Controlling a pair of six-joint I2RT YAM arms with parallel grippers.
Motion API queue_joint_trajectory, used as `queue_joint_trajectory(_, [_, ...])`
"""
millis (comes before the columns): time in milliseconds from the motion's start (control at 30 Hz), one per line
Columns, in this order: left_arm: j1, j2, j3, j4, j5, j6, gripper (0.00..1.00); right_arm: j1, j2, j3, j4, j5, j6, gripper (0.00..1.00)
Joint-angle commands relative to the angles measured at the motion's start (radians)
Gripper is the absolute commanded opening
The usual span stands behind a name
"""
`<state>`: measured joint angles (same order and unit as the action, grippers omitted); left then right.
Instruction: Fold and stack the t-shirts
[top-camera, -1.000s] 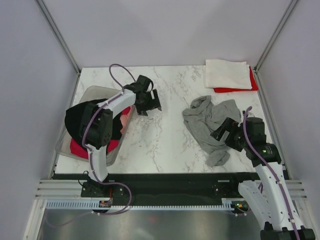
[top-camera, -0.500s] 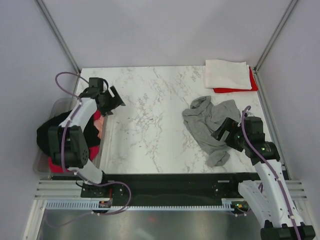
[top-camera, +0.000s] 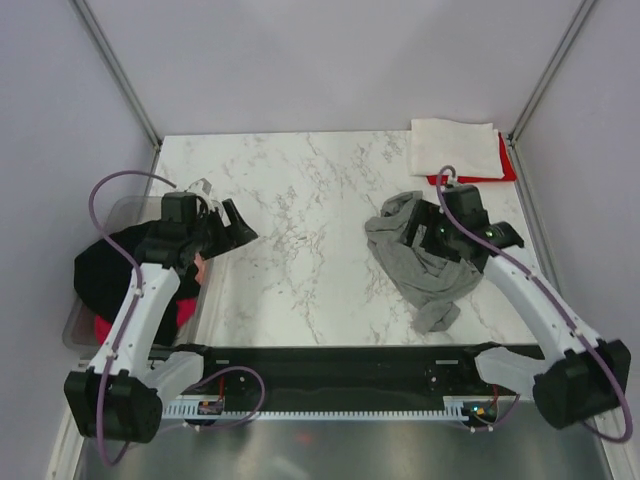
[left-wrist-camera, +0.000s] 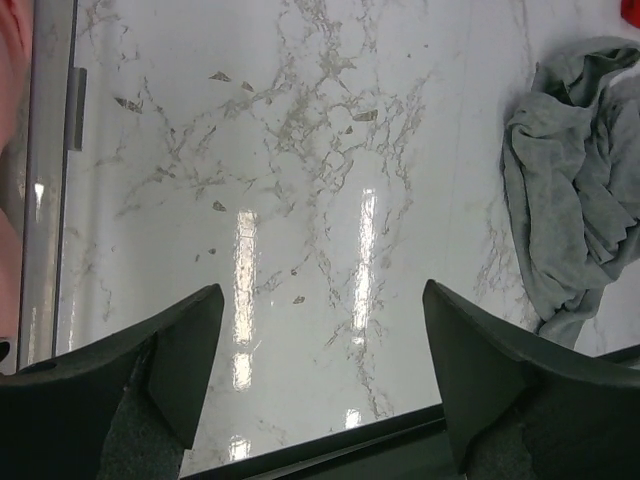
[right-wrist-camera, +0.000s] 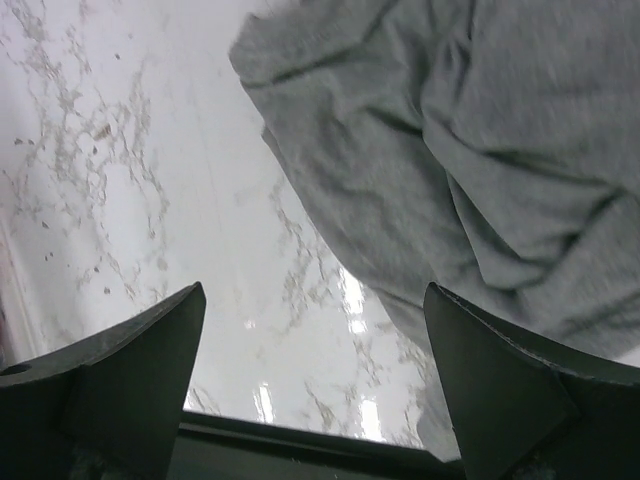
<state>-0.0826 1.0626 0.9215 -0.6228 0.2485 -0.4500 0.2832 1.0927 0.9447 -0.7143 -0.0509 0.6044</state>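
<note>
A crumpled heather grey t-shirt lies on the right half of the marble table. My right gripper hovers over its upper part, open and empty; in the right wrist view the grey t-shirt fills the area beyond the open gripper. A folded white t-shirt lies on a folded red one at the back right. My left gripper is open and empty beside the tub, above bare marble. The grey t-shirt shows at the right of the left wrist view.
A clear plastic tub stands at the table's left edge, holding a black t-shirt, a red one and a pink one. Its rim shows in the left wrist view. Grey walls enclose the table on three sides.
The left arm swung from the table's middle back over to the tub, and the tub slid left. The right arm moved a little further back over the grey t-shirt. Both grippers stayed open.
</note>
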Motion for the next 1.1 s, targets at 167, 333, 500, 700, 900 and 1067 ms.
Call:
queue_joint_trajectory(167, [0.004, -0.13, -0.11, 0.014, 0.054, 0.068, 0.89, 0.083, 0.527, 0.38, 0.118, 0.178, -0.037, 0.98])
queue_joint_trajectory(333, [0.004, -0.078, -0.104, 0.017, 0.083, 0.077, 0.87, 0.116, 0.793, 0.575, 0.066, 0.23, -0.049, 0.97])
queue_joint_trajectory(500, [0.004, -0.079, -0.105, 0.018, 0.095, 0.079, 0.87, 0.131, 0.915, 0.646, 0.056, 0.27, -0.064, 0.91])
queue_joint_trajectory(700, [0.004, -0.081, -0.107, 0.018, 0.095, 0.076, 0.87, 0.154, 0.984, 0.692, 0.049, 0.264, -0.092, 0.27])
queue_joint_trajectory(900, [0.004, -0.078, -0.108, 0.02, 0.08, 0.076, 0.87, 0.313, 0.865, 0.808, -0.088, 0.318, -0.087, 0.0])
queue_joint_trajectory(1067, [0.004, -0.107, -0.108, 0.012, 0.035, 0.071, 0.87, 0.565, 0.759, 1.039, -0.264, 0.312, -0.095, 0.0])
